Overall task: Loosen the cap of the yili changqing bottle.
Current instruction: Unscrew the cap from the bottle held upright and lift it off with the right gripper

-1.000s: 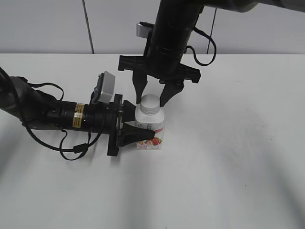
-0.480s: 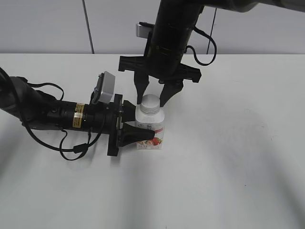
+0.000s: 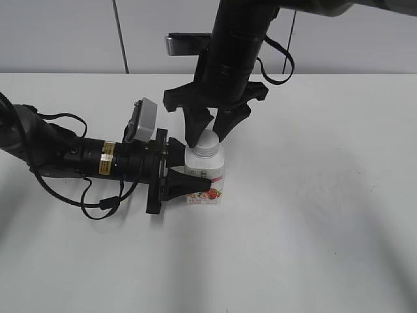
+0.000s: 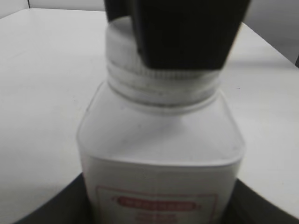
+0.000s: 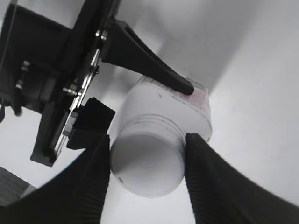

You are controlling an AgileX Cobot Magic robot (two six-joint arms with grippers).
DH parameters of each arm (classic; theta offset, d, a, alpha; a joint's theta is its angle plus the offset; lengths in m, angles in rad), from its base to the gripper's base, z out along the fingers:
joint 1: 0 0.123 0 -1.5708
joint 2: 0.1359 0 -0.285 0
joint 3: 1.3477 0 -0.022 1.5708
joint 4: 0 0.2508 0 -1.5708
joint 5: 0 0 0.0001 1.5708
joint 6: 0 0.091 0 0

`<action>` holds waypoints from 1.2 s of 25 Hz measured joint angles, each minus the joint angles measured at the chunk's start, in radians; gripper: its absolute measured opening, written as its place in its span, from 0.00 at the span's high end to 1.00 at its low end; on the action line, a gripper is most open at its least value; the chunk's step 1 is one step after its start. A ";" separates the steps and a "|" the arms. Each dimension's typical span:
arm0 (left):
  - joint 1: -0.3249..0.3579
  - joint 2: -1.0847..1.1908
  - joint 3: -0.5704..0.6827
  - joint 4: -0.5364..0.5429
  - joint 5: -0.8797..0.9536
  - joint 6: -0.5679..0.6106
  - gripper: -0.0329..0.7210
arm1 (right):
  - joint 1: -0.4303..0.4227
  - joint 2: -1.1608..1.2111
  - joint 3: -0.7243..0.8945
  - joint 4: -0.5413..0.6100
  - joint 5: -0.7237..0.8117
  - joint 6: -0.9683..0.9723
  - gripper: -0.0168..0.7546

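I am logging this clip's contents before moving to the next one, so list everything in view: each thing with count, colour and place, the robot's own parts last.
yili changqing bottle: one, white with a pink-red label, upright on the table near its middle.
cap: one, white, on the bottle's neck, ribbed edge visible in the left wrist view.
table: one, white, fills the lower part of the exterior view.
wall: pale grey panels behind the table.
left gripper: one, black, lying low from the left, its fingers on either side of the bottle's body.
right gripper: one, black, coming down from above, its fingers pressed against both sides of the cap.
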 joint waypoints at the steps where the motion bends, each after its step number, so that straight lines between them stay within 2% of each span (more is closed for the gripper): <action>1: 0.000 0.000 0.000 0.001 0.000 0.000 0.46 | 0.000 0.000 0.000 0.001 0.001 -0.041 0.47; 21: 0.002 0.000 0.000 0.004 -0.001 0.000 0.47 | 0.000 0.000 0.000 0.010 0.001 -0.903 0.48; 30: 0.002 0.000 0.000 0.004 -0.001 0.001 0.47 | 0.000 0.000 0.000 0.011 0.003 -1.149 0.48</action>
